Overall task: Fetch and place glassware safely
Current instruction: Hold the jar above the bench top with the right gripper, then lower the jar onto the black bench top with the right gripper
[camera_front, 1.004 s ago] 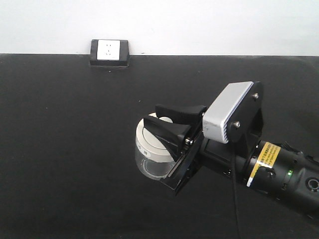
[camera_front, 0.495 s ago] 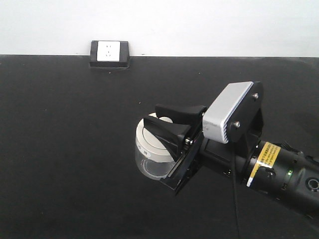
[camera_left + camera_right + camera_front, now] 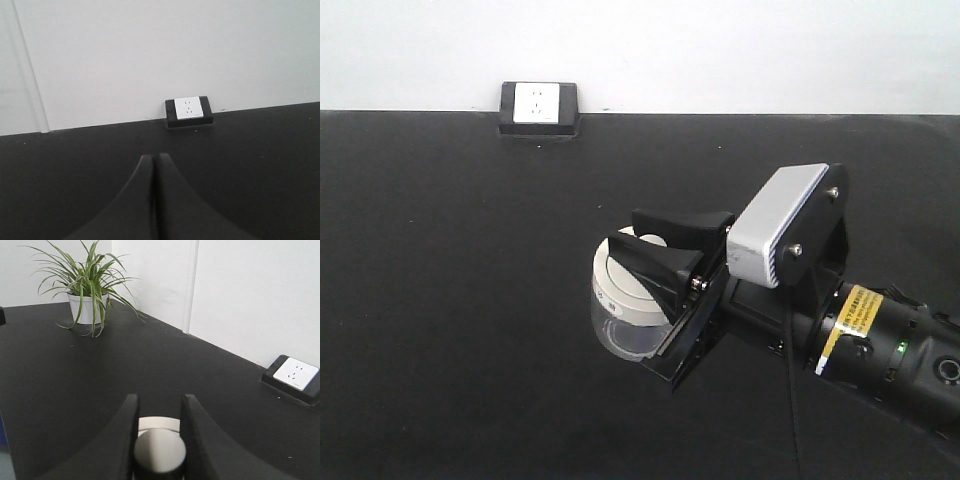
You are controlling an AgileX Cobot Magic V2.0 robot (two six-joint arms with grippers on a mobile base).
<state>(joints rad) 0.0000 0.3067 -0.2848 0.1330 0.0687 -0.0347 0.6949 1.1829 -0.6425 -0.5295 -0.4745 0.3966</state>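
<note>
Nearest me, the right gripper (image 3: 628, 230) clamps the lid knob of the glass jar (image 3: 620, 325), which is held up in the air over the black table (image 3: 440, 300). The left gripper (image 3: 152, 162) is pressed together, empty. Farther back sits the wall socket (image 3: 539, 105).

One label is present: a yellow sticker (image 3: 850, 318) with black print. It is wrapped round the black cylindrical section of the right arm (image 3: 905, 365), behind the right gripper (image 3: 632, 232), over the near right corner of the desk (image 3: 440, 300). Its print is too small to read. The white socket (image 3: 539, 102) at the desk's far edge and the lid of the glass jar (image 3: 618, 335) show no legible characters.
</note>
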